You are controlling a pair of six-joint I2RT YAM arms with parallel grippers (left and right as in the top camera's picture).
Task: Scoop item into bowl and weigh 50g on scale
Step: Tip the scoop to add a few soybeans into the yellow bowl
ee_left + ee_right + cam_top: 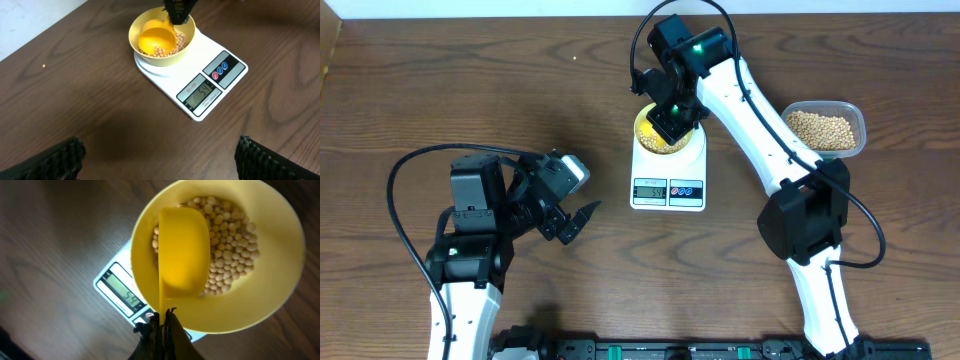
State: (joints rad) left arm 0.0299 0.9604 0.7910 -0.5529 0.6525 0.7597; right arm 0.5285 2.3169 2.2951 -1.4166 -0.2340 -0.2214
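The pale yellow bowl (661, 136) stands on the white scale (669, 172); the display (200, 93) reads 54. Tan beans (227, 250) lie in the bowl (272, 245). My right gripper (163, 317) is shut on the thin handle of the bright yellow scoop (183, 250), which is held inside the bowl over the beans; it also shows in the left wrist view (157, 37). My left gripper (577, 220) is open and empty, high over the table to the left of the scale (200, 75).
A clear plastic tub (825, 128) with more beans stands at the right, behind the right arm. One loose bean (44, 65) lies on the wooden table left of the scale.
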